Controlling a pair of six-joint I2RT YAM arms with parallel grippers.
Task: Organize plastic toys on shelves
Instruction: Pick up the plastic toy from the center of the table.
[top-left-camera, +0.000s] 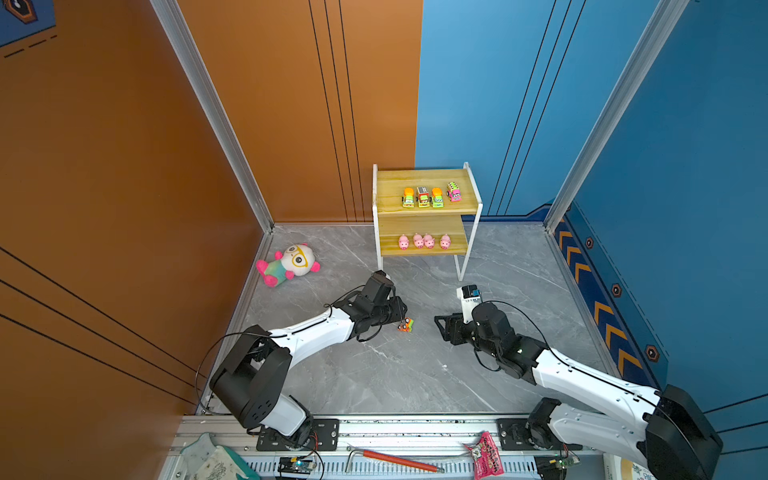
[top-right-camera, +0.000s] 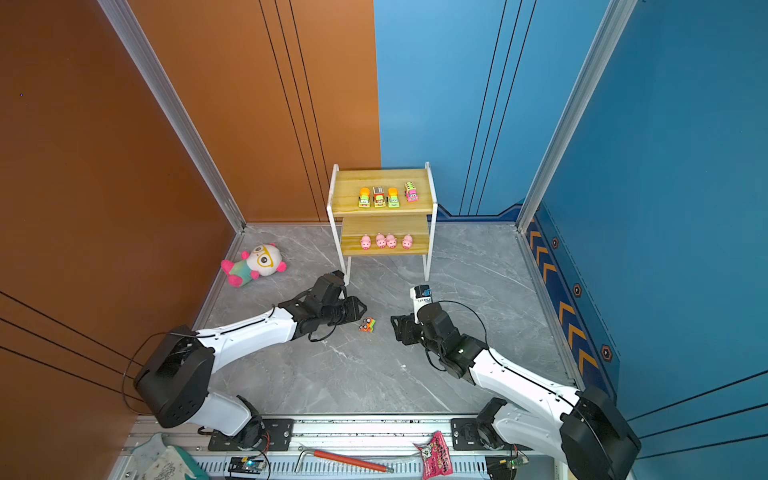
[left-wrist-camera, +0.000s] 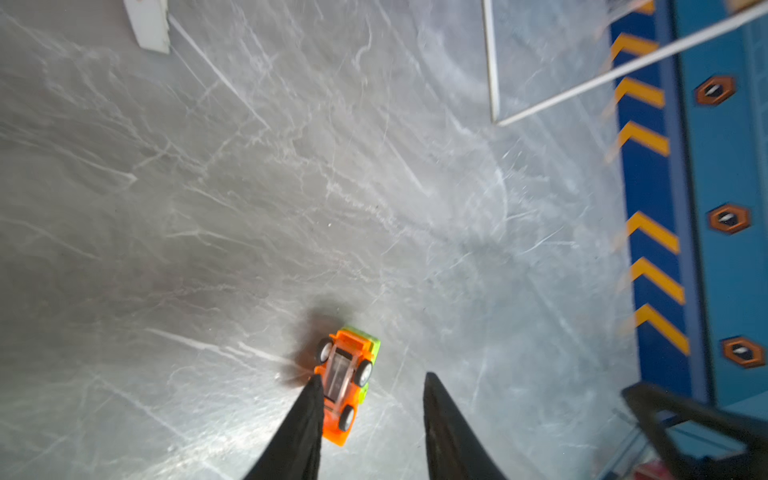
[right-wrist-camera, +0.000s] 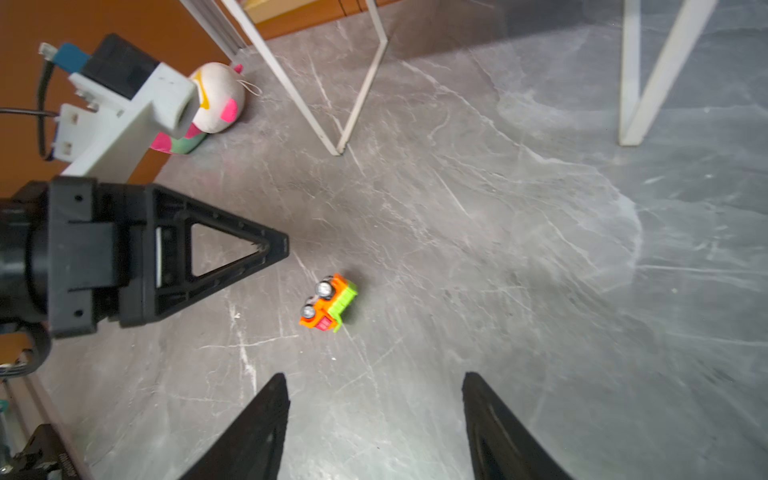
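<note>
An orange and green toy truck (top-left-camera: 405, 325) (top-right-camera: 367, 324) lies on its side on the grey floor, wheels showing (left-wrist-camera: 347, 382) (right-wrist-camera: 328, 302). My left gripper (left-wrist-camera: 374, 375) (top-left-camera: 400, 320) is open near it: neither fingertip (left-wrist-camera: 313, 386) touches the truck. My right gripper (right-wrist-camera: 374, 375) (top-left-camera: 437, 321) is open and holds nothing, a short way from the truck on the opposite side. The shelves (top-left-camera: 390, 183) (top-right-camera: 345, 187) stand at the back, with several trucks (top-left-camera: 430, 196) on the upper board and several pink pigs (top-left-camera: 424, 241) on the lower board.
A white-headed plush doll (top-left-camera: 291, 262) (right-wrist-camera: 216, 97) lies near the orange wall at the back left. The rack's white legs (right-wrist-camera: 340, 124) stand just behind both grippers. A red-handled tool (top-left-camera: 395, 459) and a pink packet (top-left-camera: 486, 455) lie on the front rail.
</note>
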